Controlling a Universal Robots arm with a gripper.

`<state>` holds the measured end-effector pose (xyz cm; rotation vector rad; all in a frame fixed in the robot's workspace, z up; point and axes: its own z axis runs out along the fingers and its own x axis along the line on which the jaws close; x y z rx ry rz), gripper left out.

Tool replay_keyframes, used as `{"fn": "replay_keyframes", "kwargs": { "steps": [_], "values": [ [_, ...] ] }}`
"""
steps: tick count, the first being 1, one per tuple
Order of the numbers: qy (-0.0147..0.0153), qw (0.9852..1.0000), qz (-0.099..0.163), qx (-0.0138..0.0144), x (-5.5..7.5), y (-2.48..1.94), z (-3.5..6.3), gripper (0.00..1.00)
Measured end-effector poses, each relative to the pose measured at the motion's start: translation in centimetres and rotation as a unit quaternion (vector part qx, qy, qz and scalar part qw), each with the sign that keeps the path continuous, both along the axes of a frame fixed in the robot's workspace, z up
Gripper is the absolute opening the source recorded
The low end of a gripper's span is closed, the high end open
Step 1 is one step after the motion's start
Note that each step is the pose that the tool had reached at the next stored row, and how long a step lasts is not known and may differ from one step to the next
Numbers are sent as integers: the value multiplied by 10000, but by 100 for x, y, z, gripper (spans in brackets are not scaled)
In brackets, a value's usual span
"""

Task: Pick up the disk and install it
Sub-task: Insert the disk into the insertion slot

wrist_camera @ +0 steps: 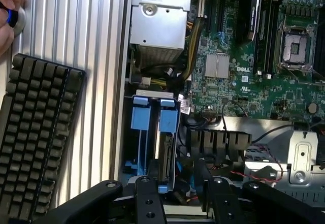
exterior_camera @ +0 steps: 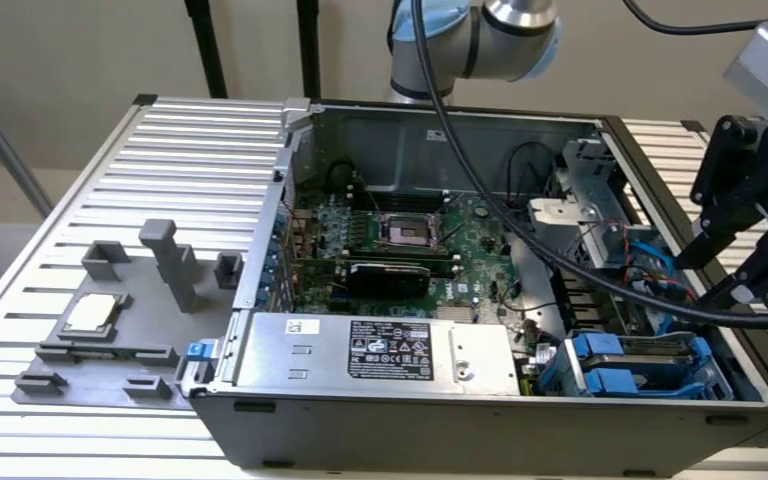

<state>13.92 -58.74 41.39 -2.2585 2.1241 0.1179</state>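
1. Ext view: open PC case (exterior_camera: 491, 430) lies on slatted alu worktop (exterior_camera: 197, 140). UR arm (exterior_camera: 478, 40) stands at 12 o'clock, behind the case.
2. Ext view: end effector (exterior_camera: 714, 278) hangs at 3 o'clock, over the case's corner. It is apart from the blue drive cage (exterior_camera: 707, 368) below it and carries nothing.
3. Ext view: disk (exterior_camera: 644, 345) sits in that cage at 4 o'clock, in the slot farther from the case's near wall.
4. Ext view: PSU (exterior_camera: 384, 350) runs along the near wall at 6 o'clock. Green mobo (exterior_camera: 491, 270) is mid-case, w/ CPU socket (exterior_camera: 404, 232) on it.
5. Ext view: grey fixture tray (exterior_camera: 104, 355) is at 8 o'clock on the worktop, outside the case, w/ square CPU chip (exterior_camera: 91, 313) lying on it.
6. Wrist view: end effector (wrist_camera: 184, 203) looks down on the cage. Its black fingers (wrist_camera: 150, 203) are part open w/ nothing clamped btw them.
7. Wrist view: disk (wrist_camera: 165, 153) shows edge-on in the cage slot on the mobo side. The slot by the case wall holds another blue carrier (wrist_camera: 139, 115).
8. Wrist view: black keyboard (wrist_camera: 35, 137) lies on the worktop outside the case wall. A person's hand (wrist_camera: 7, 0) is just past it, at a small round button (wrist_camera: 16, 20) w/ blue glow.
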Motion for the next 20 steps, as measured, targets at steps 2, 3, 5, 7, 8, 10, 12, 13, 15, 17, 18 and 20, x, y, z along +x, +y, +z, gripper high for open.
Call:
{"fn": "replay_keyframes", "kwargs": {
  "steps": [2, 3, 5, 7, 8, 10, 12, 13, 15, 17, 18, 20],
  "values": [
    [2, 10000, 2, 20, 88, 0, -1, 41],
    [3, 10000, 3, 29, 127, 0, -4, 41],
    [4, 10000, 8, 35, 183, 1, -26, 41],
    [4, 10000, 15, 34, 221, 2, -60, 41],
    [4, 10000, 19, 34, 238, 4, -79, 41],
    [4, 10000, 26, 34, 267, 9, -115, 41],
    [4, 10000, 32, 33, 288, 17, -151, 41],
    [4, 10000, 36, 34, 295, 21, -169, 41],
    [4, 10000, 53, 35, 297, 22, -207, 41],
    [4, 10000, 72, 34, 297, 22, -242, 41],
    [4, 10000, 81, 33, 297, 22, -260, 41],
    [4, 10000, 92, 34, 298, 23, -298, 41]
  ]
}}
